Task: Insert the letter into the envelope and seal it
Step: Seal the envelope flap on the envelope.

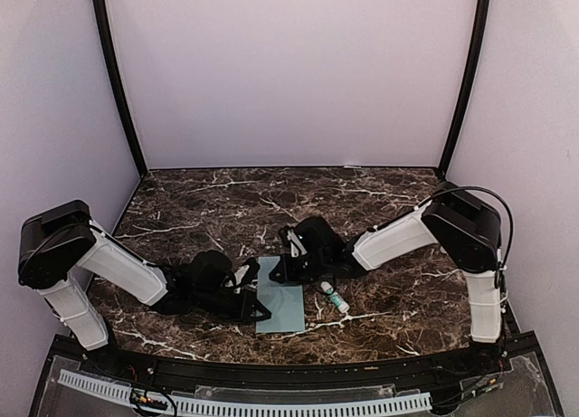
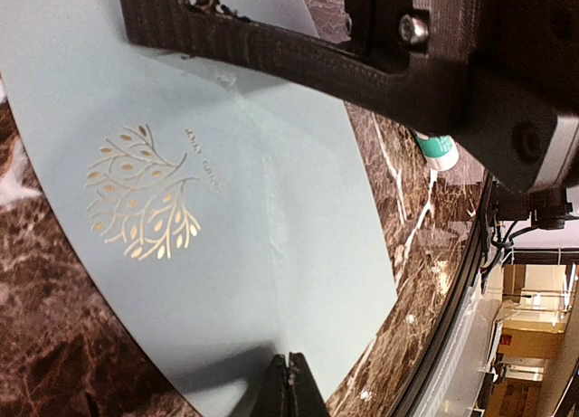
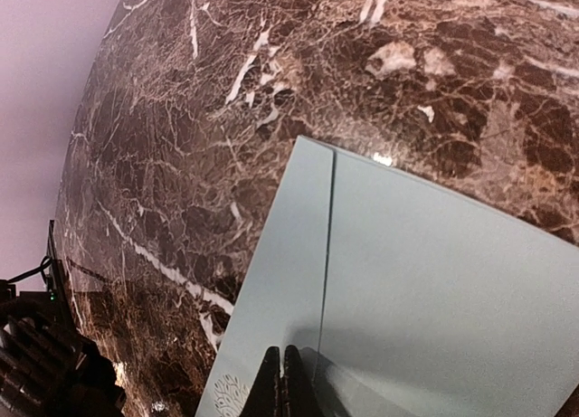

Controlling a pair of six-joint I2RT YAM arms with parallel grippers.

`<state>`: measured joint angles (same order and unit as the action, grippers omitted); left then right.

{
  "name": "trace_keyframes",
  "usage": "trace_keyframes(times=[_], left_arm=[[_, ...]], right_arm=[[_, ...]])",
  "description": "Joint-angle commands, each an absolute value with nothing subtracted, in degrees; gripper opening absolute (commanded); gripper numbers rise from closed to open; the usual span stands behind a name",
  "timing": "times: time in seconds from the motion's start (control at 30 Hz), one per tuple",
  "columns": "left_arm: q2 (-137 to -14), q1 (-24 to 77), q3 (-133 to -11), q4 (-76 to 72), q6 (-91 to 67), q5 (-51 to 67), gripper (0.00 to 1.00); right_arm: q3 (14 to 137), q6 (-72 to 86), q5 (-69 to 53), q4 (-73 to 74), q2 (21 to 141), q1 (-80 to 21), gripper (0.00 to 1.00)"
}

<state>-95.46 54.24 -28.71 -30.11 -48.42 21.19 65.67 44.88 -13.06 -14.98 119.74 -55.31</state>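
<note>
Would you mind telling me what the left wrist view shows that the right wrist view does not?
Only the left wrist view shows the small white-and-green glue stick and, in full, the gold tree emblem on the long pale teal-green paper envelope. Only the right wrist view shows the pale lilac wall beyond the table. Both show the envelope lying flat on the dark brown marble table, with a shut gripper at its edge: the left gripper or the right gripper.

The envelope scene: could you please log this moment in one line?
envelope flat on table | left gripper shut, over envelope | right gripper shut, over envelope | glue stick beside envelope
</note>
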Motion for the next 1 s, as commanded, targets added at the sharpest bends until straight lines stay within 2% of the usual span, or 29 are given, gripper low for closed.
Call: trace_keyframes(times=[0.0,0.97], left_arm=[[-96.86,54.71,-26.91,-25.69,-47.75,21.8,0.0],[-96.49,54.72,-27.3,-25.37,-48.24,20.94,0.0]], right_arm=[[67.05,43.4,-11.23,-11.0,123.33,-53.88,0.0],[53.89,45.41,-12.05,-12.53,113.89,-58.01,0.0]])
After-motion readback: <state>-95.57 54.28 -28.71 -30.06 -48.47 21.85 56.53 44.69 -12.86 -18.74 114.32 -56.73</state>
